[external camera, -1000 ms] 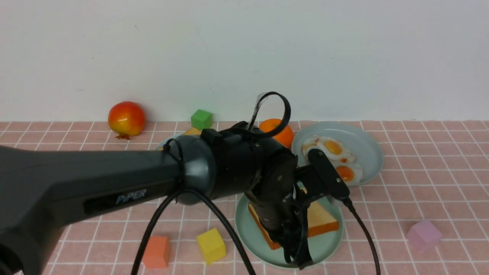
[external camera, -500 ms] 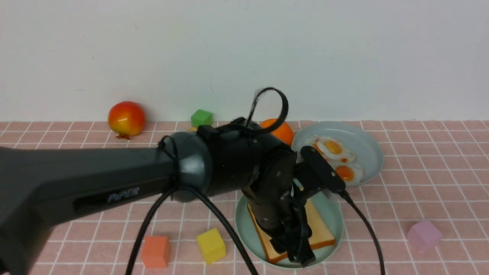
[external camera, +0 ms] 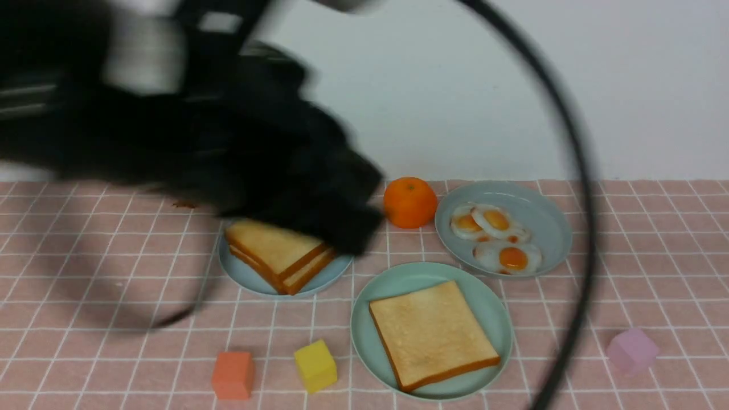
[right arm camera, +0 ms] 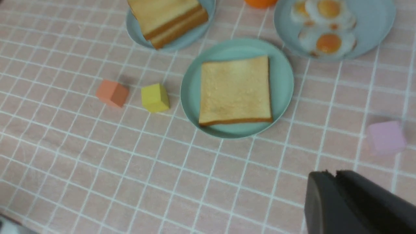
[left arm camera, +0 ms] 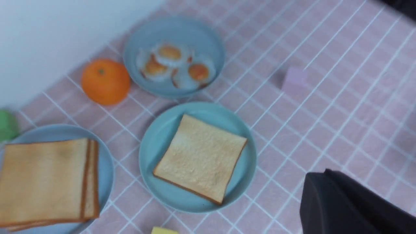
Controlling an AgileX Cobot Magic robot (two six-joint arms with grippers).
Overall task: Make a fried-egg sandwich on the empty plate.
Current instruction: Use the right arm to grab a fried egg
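Glossy white toy eggs (external camera: 496, 220) lay right of the round mint-green plate (external camera: 364, 319), nearer the right gripper (right arm camera: 334, 177), jaws unreadable; left gripper (left arm camera: 325, 177) closed, empty.

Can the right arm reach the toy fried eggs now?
Probably yes: the glossy white toy fried eggs lie uncovered on their small blue-grey plate on the right side, while the black left arm hangs over the golden toast stack.

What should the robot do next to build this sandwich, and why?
Probably send the right gripper to the fried eggs on the blue-grey plate and pick one up. One toast slice already lies flat on the mint-green plate with nothing on it, so the egg layer comes next, and the eggs sit on the robot's right side.
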